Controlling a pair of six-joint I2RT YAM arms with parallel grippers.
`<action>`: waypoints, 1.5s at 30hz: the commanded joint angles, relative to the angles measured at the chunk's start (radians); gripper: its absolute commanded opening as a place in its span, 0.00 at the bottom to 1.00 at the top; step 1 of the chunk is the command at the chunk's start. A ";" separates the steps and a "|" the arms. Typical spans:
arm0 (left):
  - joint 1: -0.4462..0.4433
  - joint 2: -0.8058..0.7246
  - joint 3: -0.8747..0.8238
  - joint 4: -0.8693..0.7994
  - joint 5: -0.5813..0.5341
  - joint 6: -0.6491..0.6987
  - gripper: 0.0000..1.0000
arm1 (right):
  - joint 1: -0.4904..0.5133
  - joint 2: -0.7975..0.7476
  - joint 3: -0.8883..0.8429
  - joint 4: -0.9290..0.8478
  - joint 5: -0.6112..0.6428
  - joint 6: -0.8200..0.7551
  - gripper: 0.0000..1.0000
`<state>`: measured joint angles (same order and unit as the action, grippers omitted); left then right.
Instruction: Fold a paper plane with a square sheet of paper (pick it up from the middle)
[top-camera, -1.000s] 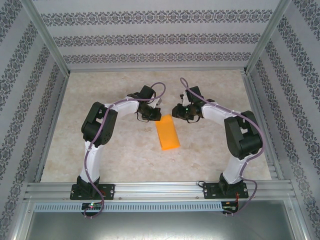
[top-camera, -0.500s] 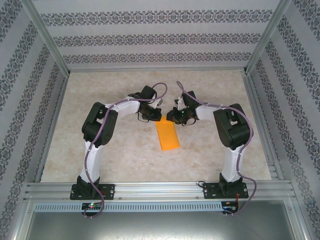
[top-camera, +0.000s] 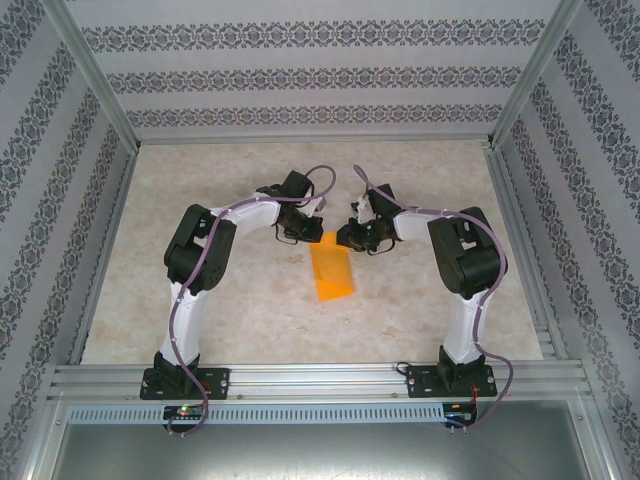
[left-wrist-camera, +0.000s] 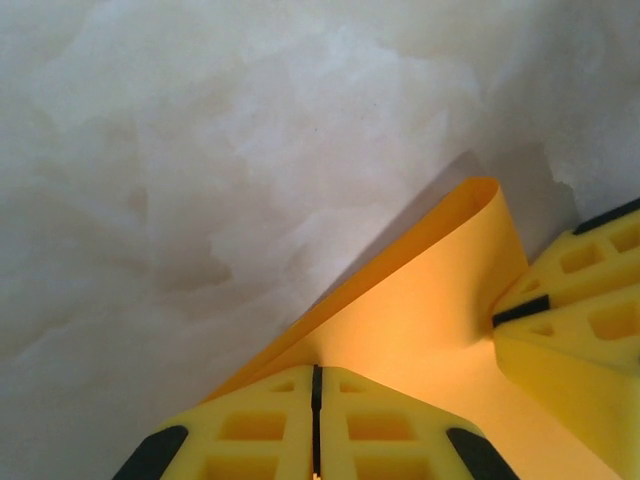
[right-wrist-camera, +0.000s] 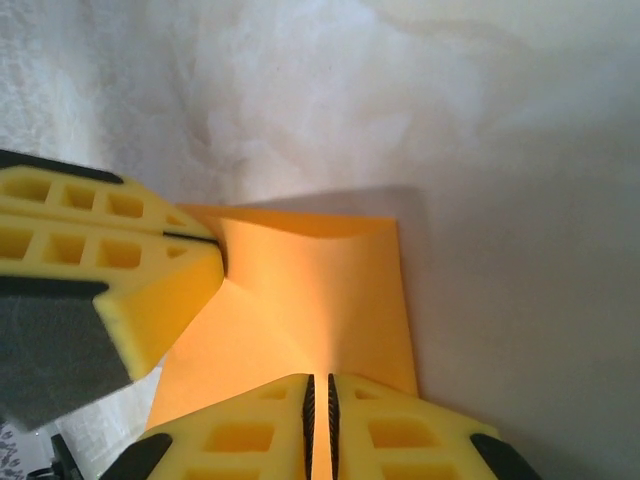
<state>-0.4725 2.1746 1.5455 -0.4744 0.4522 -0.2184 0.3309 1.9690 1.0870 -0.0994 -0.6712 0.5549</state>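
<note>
Walls (top-camera: 300, 80) of patterned striped wallpaper enclose a pale marbled tabletop (top-camera: 230, 310) framed by aluminium rails (top-camera: 320, 378).

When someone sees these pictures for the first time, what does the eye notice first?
The bright orange paper stands out first, a folded strip in the middle of the pale marble-patterned table. Next, the left end effector and the right end effector meet at its far end, each shut on the paper with yellow fingers.
</note>
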 joint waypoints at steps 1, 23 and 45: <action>0.008 0.091 -0.029 -0.161 -0.151 0.033 0.10 | 0.010 -0.068 -0.030 0.033 -0.037 0.037 0.15; 0.009 0.111 -0.026 -0.171 -0.142 0.039 0.10 | 0.093 -0.076 -0.090 -0.029 0.002 0.007 0.16; 0.009 0.120 -0.028 -0.171 -0.133 0.033 0.09 | 0.135 -0.066 -0.097 0.026 0.021 0.047 0.19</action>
<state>-0.4721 2.1864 1.5681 -0.5014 0.4477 -0.2085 0.4503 1.8965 1.0027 -0.0944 -0.6594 0.5964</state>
